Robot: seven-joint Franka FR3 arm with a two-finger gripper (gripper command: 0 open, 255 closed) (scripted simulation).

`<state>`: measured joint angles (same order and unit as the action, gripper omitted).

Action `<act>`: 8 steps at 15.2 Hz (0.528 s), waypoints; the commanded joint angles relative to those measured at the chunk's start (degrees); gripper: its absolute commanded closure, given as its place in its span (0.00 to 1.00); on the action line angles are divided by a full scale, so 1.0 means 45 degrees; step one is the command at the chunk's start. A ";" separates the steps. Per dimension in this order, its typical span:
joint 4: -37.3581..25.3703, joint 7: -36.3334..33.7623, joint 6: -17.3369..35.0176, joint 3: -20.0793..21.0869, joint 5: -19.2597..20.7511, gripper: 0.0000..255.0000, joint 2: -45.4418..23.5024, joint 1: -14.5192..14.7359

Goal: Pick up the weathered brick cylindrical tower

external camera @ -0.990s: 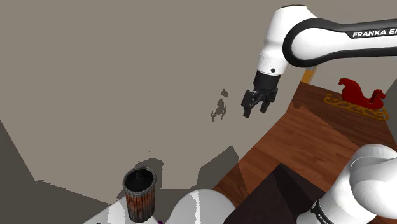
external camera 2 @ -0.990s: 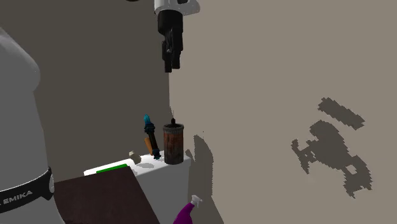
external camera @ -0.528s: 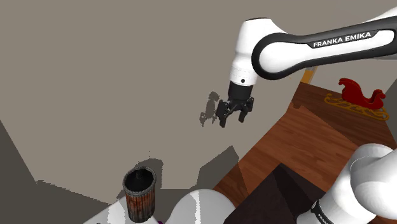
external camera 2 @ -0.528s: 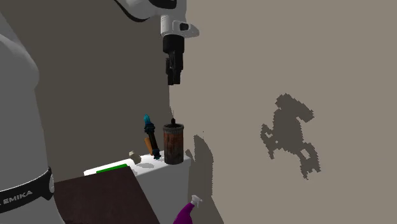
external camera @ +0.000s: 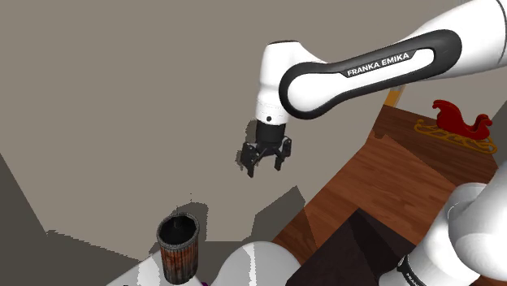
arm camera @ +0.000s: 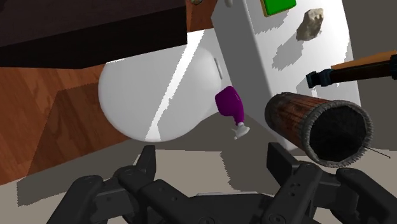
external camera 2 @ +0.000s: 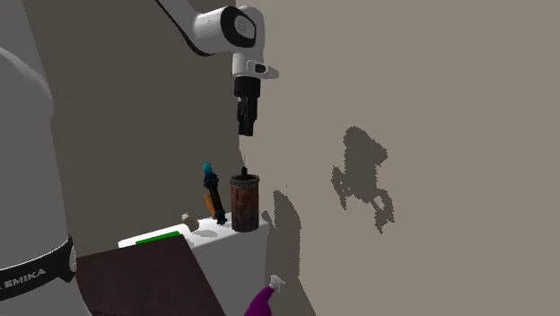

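The brick tower stands upright on a white block, at the shoulder view's lower left, just beside a blue-tipped tool. Your gripper hangs in the air well above the tower, its fingers spread apart and holding nothing.

Red sleigh, purple spray bottle

A white block carries a rusty-brown, brick-patterned tower, which stands upright near the block's edge. Just beside the tower, an orange-handled tool with a blue tip stands tilted. Farther from the tower lie a small pale stone and a flat green piece.
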<state>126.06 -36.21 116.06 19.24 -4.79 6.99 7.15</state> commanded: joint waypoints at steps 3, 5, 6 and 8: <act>-0.1586 -0.1178 0.0284 0.0462 0.0447 0.00 -0.2062 0.0293; -0.2387 -0.1731 0.0367 0.0606 0.0711 0.00 -0.3051 0.0509; -0.2813 -0.1999 0.0388 0.0656 0.0850 0.00 -0.3551 0.0635; -0.3720 -0.2512 0.0384 0.0720 0.1133 0.00 -0.4557 0.0917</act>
<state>111.57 -46.03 117.78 22.22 -0.40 -11.03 10.51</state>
